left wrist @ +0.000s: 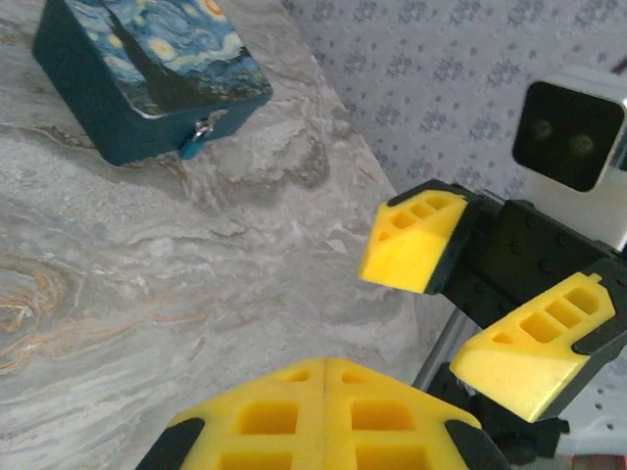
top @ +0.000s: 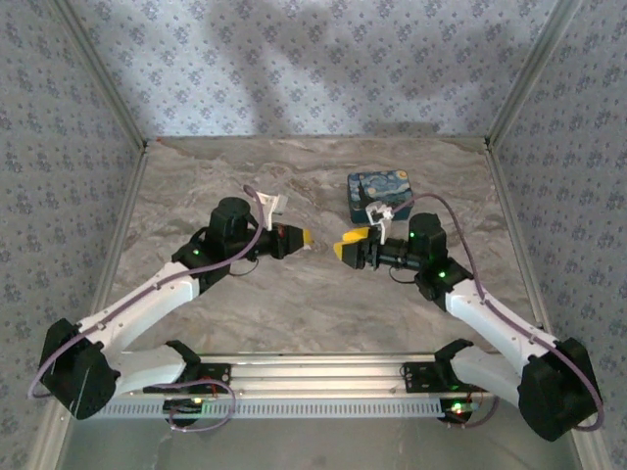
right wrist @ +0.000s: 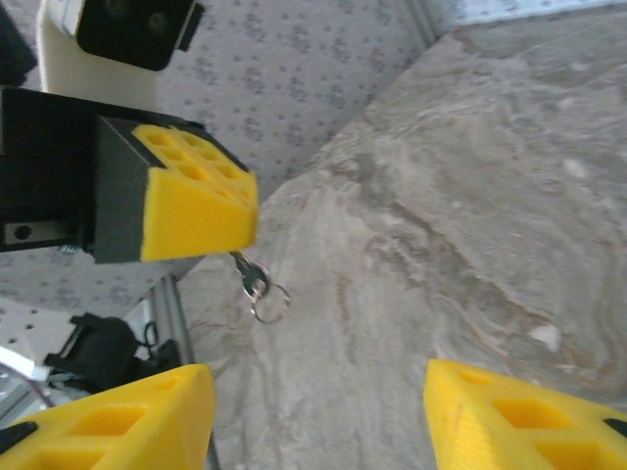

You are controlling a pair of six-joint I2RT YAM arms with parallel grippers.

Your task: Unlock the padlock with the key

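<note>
Hanging off the small clasp on the side wall of the box [left wrist: 147, 69], the padlock [left wrist: 193, 142] is showing as a tiny bluish speck, well apart from both sets of fingers. The left gripper [right wrist: 196, 206] is pressing its yellow fingers tight together and pinching the key [right wrist: 243, 266]. A short metal stub is poking out beneath the pads, with the key ring [right wrist: 269, 302] dangling under it. Facing it tip to tip and near, the right gripper [top: 348, 247] is holding its fingers spread wide, with nothing between them. Both are meeting over the marble-patterned table [top: 294, 313], and the box is lying just beyond the right gripper, toward the far edge. The box lid is carrying a swirling blue-and-yellow night-sky print, stars and all.
</note>
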